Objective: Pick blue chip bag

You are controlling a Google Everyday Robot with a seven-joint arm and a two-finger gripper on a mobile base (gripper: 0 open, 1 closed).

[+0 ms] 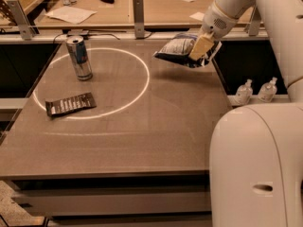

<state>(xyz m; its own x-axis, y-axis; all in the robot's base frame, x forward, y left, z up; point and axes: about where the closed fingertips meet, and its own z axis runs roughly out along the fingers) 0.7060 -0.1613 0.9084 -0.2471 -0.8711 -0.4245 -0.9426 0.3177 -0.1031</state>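
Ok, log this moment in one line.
gripper: over table far right | jaws: shut on puffy blue chip bag | bag: held off table

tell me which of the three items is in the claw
The blue bag, held in the claw over the table's far right corner. The can stands and the wrapper lies flat on the left, both untouched.

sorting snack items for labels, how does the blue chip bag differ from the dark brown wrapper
The blue chip bag is puffy and crinkled; the dark brown wrapper is flat. The gripper holds the bag at the table's far right, apparently lifted; the wrapper lies on the table at the left. The bag is blue with pale patches; the wrapper is brown with white print. Both are snack packaging.
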